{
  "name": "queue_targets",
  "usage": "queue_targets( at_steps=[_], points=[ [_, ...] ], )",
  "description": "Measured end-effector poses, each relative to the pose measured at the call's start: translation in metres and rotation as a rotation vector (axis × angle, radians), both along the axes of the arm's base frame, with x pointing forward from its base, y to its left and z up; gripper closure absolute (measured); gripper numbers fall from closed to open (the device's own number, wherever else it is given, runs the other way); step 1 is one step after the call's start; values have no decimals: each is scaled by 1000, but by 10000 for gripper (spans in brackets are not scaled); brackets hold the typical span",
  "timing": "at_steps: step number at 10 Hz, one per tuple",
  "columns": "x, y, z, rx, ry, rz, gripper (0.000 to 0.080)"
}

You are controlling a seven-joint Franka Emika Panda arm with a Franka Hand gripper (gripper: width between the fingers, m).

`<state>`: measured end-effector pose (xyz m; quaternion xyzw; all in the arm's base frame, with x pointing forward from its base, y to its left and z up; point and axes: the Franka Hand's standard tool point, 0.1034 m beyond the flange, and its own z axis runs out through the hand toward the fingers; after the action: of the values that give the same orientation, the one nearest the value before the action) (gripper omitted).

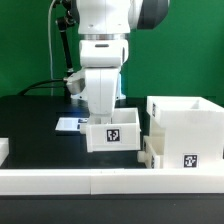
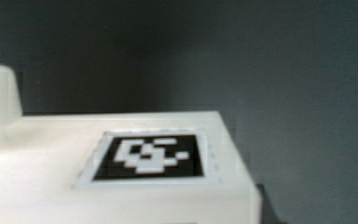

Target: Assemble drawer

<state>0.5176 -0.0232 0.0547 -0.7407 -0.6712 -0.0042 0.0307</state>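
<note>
rail (image 1: 60, 182) in front | gripper (image 1: 104, 116) on small tray (image 1: 112, 134) | fingers nearly closed | housing (image 1: 186, 128) beside

One robot arm (image 1: 105, 45) at 12 o'clock in the exterior view. One tall housing (image 1: 186, 130) at 3 o'clock. Two shallow trays: one tray (image 1: 112, 132) at centre beneath the arm, a second tray (image 1: 151, 152) partly hidden against the housing at 4 o'clock. Several square tags on these parts, among them: tray tag (image 1: 114, 135); housing tag (image 1: 189, 160). One long low rail (image 1: 110, 180) at 6 o'clock. One marker board (image 1: 69, 124) at 9 o'clock. The wrist view shows one tag (image 2: 151, 156) on one white part.
</note>
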Motion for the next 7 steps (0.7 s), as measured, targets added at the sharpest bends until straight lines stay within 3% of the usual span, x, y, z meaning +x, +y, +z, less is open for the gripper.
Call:
queue_targets(
  at_steps=[5, 7],
  points=[
    [0, -9, -1, 2, -2, 54, 755],
    [-2, -23, -3, 20, -2, 57, 755]
  ],
)
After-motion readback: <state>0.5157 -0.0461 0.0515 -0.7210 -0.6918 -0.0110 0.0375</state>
